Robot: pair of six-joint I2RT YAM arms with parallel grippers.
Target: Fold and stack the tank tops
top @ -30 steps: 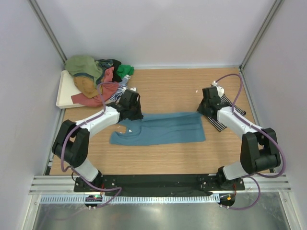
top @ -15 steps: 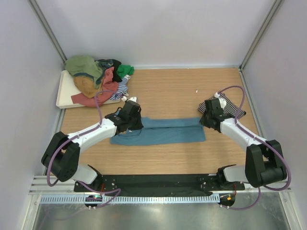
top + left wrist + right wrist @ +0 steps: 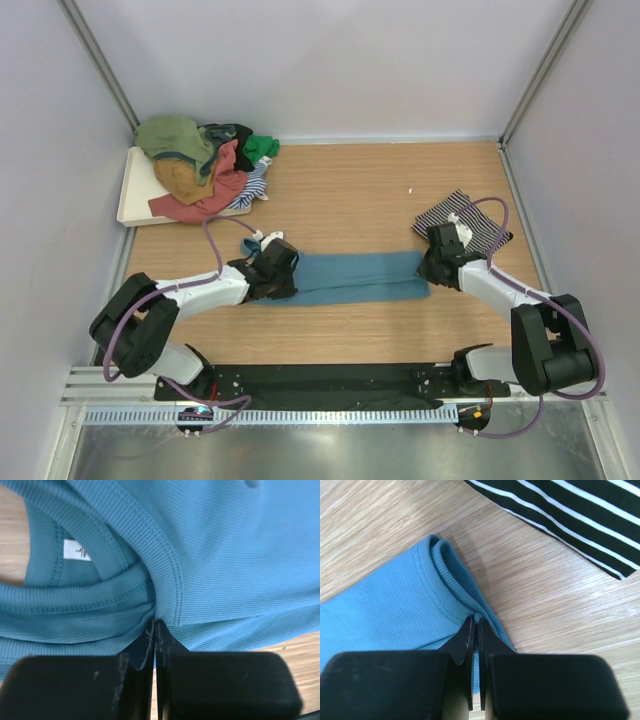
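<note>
A teal-blue tank top [image 3: 350,277] lies across the table's middle as a long narrow band, its far edge folded over toward the near side. My left gripper [image 3: 283,280] is shut on its left end, at the strap and neckline [image 3: 155,617]. My right gripper [image 3: 432,268] is shut on its right end, pinching the doubled hem [image 3: 477,616]. A folded black-and-white striped tank top [image 3: 462,218] lies flat just beyond the right gripper and shows in the right wrist view [image 3: 570,510]. A heap of other tank tops [image 3: 205,165], olive, mustard, coral and green, sits at the back left.
The heap rests partly on a white tray [image 3: 132,195] at the back left corner. Grey walls and metal posts close in the table on three sides. A black rail [image 3: 330,380] runs along the near edge by the arm bases.
Both grippers have moved toward the near edge, carrying the teal top's far edge over its near part. The top has gone from a partly folded band to a somewhat narrower one.
</note>
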